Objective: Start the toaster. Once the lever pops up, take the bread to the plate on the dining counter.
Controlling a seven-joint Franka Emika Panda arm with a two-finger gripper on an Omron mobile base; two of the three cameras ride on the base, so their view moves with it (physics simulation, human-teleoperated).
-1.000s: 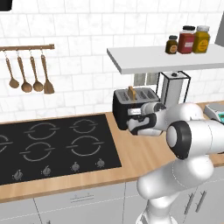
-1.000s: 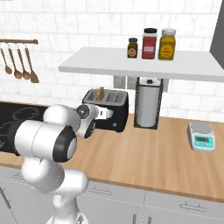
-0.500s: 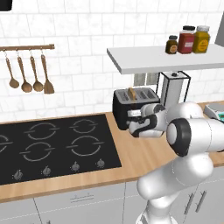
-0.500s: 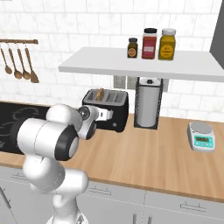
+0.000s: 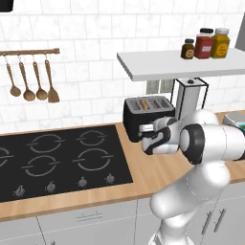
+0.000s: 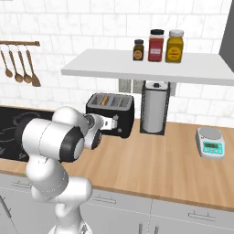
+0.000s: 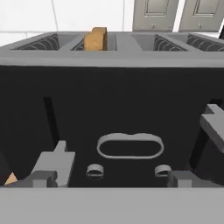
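Fingers (image 7: pixel 109 179) lower down the toaster's front than before, spread apart; bread (image 7: pixel 96 39) upright in its slot.

The toaster (image 5: pixel 147 111) stands on the worktop (image 5: pixel 158 167) against the wall, the bread (image 7: pixel 96 39) upright in one of its slots. The hob (image 5: pixel 57 160) lies to its left, the paper-towel holder (image 6: pixel 155 107) just right, under the shelf (image 6: pixel 146 73) bearing three jars (image 6: pixel 156 45).
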